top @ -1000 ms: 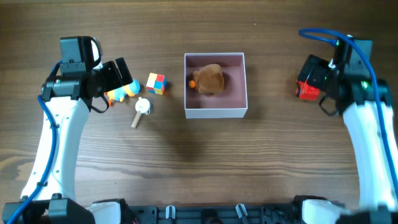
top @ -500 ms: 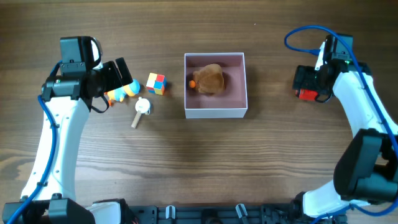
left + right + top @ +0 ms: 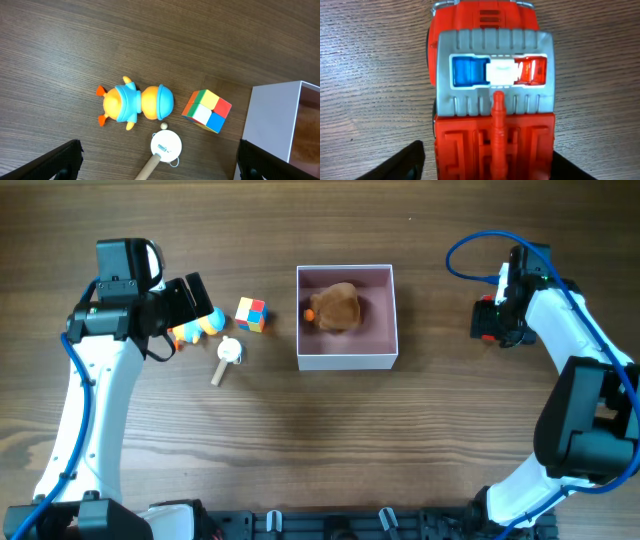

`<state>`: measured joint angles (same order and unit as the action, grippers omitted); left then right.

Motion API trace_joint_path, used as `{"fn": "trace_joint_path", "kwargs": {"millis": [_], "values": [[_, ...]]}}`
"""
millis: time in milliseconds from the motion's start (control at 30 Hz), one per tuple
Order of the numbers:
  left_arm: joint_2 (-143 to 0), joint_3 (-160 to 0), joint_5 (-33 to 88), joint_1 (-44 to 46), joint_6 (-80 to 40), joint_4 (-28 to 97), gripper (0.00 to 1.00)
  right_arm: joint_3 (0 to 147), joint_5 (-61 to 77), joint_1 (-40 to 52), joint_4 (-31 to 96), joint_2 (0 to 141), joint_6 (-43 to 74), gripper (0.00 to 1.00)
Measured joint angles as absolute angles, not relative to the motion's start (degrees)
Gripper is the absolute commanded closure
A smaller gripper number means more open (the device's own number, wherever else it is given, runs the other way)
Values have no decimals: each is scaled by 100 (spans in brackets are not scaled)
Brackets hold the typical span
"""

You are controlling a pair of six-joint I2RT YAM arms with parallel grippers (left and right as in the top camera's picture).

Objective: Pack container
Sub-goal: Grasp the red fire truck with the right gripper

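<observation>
The container (image 3: pixel 347 361) is a square white box with a pink inside, at the table's middle; a brown plush toy (image 3: pixel 337 305) lies in it. Its white wall shows in the left wrist view (image 3: pixel 272 125). My left gripper (image 3: pixel 186 302) is open and empty, hovering over an orange-and-blue toy (image 3: pixel 135 101), a colour cube (image 3: pixel 207 111) and a white disc on a wooden stick (image 3: pixel 166 145). My right gripper (image 3: pixel 496 321) is open, with its fingers (image 3: pixel 487 165) on either side of a red fire truck (image 3: pixel 492 90) that rests on the table right of the container.
The three small toys lie in a cluster left of the container (image 3: pixel 225 328). A blue cable (image 3: pixel 470 250) loops over the right arm. Wooden tabletop lies in front of the container.
My right arm has swung in and turned, bringing its gripper down over the red fire truck. The left arm and the toys have not moved.
</observation>
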<state>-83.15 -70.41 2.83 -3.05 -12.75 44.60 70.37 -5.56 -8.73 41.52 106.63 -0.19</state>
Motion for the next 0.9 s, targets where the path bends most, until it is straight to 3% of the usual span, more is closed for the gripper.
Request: {"fn": "trace_joint_path", "kwargs": {"millis": [700, 900], "values": [[-8315, -7041, 283, -305, -1275, 4460, 0, 7037, -663, -873, 3664, 10663, -10, 40], [-8315, -7041, 283, -305, -1275, 4460, 0, 7037, -760, -873, 3594, 10663, -23, 57]]}}
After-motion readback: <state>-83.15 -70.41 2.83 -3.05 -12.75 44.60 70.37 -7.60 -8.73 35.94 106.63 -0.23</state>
